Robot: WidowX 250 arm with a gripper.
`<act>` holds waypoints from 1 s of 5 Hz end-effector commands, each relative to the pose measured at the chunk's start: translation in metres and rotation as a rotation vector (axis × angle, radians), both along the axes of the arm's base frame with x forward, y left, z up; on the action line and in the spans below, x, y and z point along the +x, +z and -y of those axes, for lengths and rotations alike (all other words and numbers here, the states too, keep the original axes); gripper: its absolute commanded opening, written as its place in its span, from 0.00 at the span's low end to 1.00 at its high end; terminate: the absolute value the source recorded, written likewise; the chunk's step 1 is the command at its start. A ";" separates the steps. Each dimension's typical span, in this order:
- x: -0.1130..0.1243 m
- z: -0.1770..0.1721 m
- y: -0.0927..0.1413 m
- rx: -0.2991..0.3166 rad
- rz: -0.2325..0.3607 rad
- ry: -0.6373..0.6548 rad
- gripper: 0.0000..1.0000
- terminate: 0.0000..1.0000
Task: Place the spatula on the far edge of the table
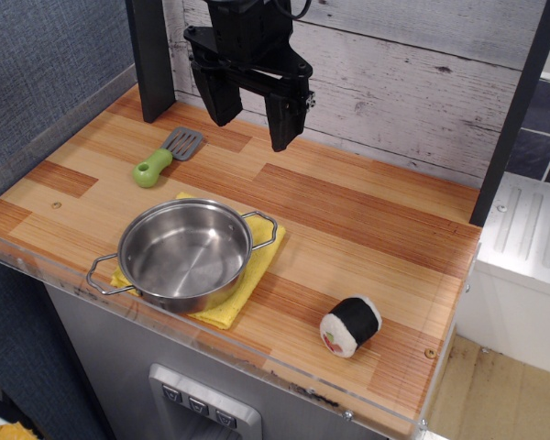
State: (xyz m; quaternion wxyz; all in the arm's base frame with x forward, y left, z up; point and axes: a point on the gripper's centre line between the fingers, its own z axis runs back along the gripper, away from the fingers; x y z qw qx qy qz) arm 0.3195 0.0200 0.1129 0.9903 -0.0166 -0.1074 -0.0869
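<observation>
The spatula [166, 156] lies flat on the wooden table [367, 229], near its far left part, lime-green handle pointing toward the front left and grey slotted blade toward the back wall. My gripper [252, 131] hangs above the table's far edge, to the right of the spatula and apart from it. Its two black fingers [285, 122] stand wide apart with nothing between them.
A steel pan [185, 254] sits on a yellow cloth [247, 275] at the front left. A sushi roll toy [350, 325] lies at the front right. A dark post [151, 55] stands at the back left, a whitewashed plank wall [422, 82] behind.
</observation>
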 end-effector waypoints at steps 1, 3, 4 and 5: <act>0.000 0.000 0.000 0.000 0.000 0.000 1.00 0.00; -0.012 -0.065 -0.004 0.038 -0.017 0.120 1.00 0.00; -0.017 -0.103 -0.007 0.074 -0.025 0.180 1.00 0.00; -0.016 -0.122 -0.021 0.074 -0.042 0.202 1.00 0.00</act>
